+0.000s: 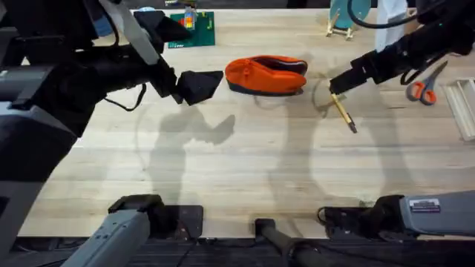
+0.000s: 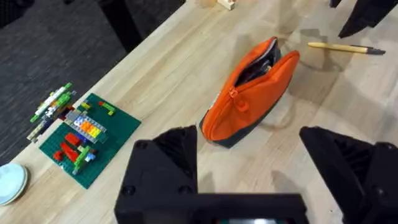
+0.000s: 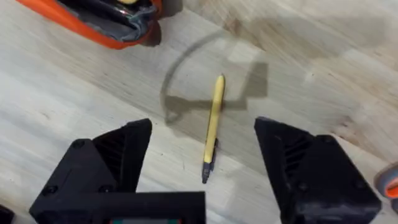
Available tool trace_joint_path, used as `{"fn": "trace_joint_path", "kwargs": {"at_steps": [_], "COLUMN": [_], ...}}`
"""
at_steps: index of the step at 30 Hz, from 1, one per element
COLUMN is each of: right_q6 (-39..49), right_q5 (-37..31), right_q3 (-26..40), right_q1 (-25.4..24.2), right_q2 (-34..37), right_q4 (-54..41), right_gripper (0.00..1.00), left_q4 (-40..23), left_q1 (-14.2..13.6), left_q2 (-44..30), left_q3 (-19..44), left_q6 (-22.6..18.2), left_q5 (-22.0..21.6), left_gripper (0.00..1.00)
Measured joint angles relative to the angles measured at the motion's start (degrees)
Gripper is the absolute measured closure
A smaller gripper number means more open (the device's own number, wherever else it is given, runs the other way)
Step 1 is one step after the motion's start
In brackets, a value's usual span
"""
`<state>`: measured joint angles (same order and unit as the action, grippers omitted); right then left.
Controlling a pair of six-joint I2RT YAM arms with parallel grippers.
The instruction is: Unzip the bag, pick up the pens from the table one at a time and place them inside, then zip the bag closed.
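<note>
Right gripper [image 3: 202, 168], mine, hangs over the pen [image 3: 213, 127] with its two black fingers spread wide, one on each side of the shaft and neither touching it; it holds nothing. In the overhead view the same gripper [image 1: 335, 84] sits at the upper end of the pen [image 1: 344, 113], which lies flat on the table [image 1: 237, 170] just to the right of the bag [image 1: 266, 75], dark end pointing away from the pouch.

The bag lies on its side near the far middle of the table. Its zip reads as already drawn back: the left wrist view shows the bag [image 2: 249, 90] gaping at the end nearer the pen, dark lining exposed. I therefore judge the unzipping done and the pen pickup to be the step in hand.

My left gripper [image 2: 249, 171] waits beside the bag's other end, likewise wide open and empty, well placed to steady the pouch.

The next move calls for lowering the right fingers until they straddle the shaft near its middle, then closing squarely across it; a thin round pen may roll or pivot if pinched off-centre. Orange-handled scissors [image 1: 424, 89] farther right are no part of this.
</note>
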<state>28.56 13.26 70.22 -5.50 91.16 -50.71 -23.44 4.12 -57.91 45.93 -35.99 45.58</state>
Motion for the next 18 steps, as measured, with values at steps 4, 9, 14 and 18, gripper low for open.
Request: {"fn": "trace_joint_path", "kwargs": {"at_steps": [4, 9, 14, 18], "right_q6": [0.0, 0.0, 0.0, 0.0], "right_q5": [0.0, -0.9, -3.1, -3.6], "right_q3": [0.0, -0.1, -0.3, -0.6], "right_q1": [0.0, 0.0, 0.0, 0.0], "right_q2": [1.7, 4.4, 6.6, 7.5], "right_q4": [0.1, 0.7, 1.5, 1.9], "right_gripper": [0.006, 0.005, 0.005, 0.006], "left_q4": [0.0, 0.0, 0.0, 0.0], "left_q1": [0.0, 0.0, 0.0, 0.0], "left_q2": [0.0, 0.0, 0.0, 0.0], "left_q3": [0.0, 0.0, 0.0, 0.0], "left_q6": [0.0, 0.0, 0.0, 0.0], "left_q5": [0.0, 0.0, 0.0, 0.0], "left_gripper": [0.008, 0.007, 0.007, 0.007]}}
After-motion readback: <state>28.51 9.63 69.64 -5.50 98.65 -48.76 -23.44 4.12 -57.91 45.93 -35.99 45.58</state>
